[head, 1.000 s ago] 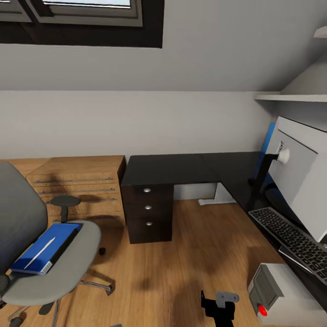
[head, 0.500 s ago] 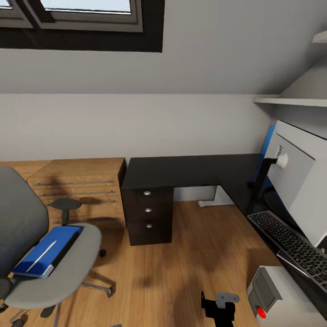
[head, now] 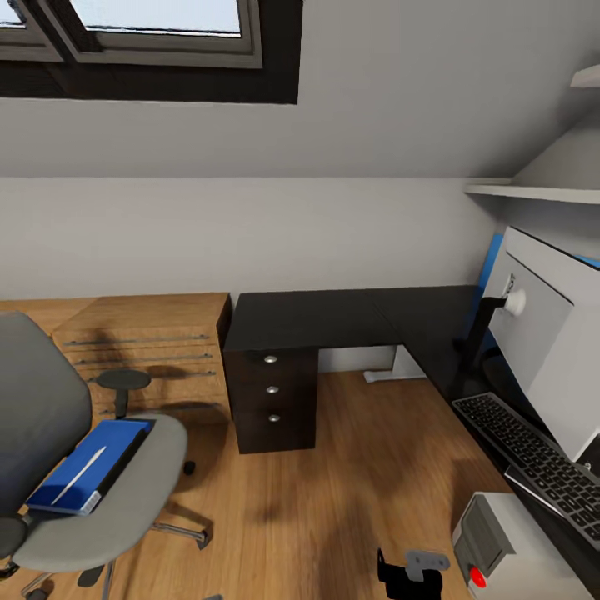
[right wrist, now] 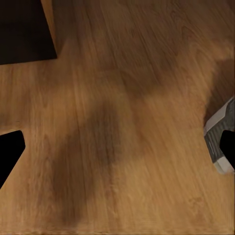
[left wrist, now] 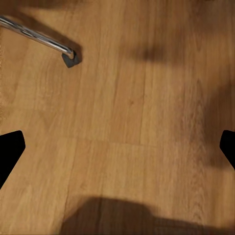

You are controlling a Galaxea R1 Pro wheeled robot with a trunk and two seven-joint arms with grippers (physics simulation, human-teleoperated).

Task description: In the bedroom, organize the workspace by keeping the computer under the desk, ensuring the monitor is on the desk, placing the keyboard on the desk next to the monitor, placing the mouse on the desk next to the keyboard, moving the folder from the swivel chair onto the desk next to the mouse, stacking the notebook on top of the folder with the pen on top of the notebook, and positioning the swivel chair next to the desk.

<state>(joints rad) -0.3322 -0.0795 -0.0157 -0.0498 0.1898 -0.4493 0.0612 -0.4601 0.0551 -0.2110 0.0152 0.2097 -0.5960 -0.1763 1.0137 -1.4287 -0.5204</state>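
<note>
The desk [head: 333, 315] stands against the far wall, and the swivel chair [head: 58, 467] at the left carries the folder [head: 87, 467] on its seat. Both the left gripper [left wrist: 117, 147] and the right gripper [right wrist: 117, 147] hang spread wide and empty above the wood floor [head: 350, 492], well apart from the folder, the right one near the computer [right wrist: 220, 139].

— What's the floor [head: 350, 492] like from where you sit?

— I see warm wood planks with visible grain, a soft sheen. The cabinet [head: 146, 342] is light wood too, with thin metal pulls.

— And the desk [head: 333, 312]?

— I read its top as glossy black; the drawers [head: 271, 400] are dark with round silver knobs.

— The chair [head: 92, 475]?

— Grey matt padding that looks like cloth to me, and a chrome leg [left wrist: 36, 34]. The folder [head: 87, 462] is smooth bright blue. The computer [head: 517, 546] looks like matt pale grey plastic.
</note>
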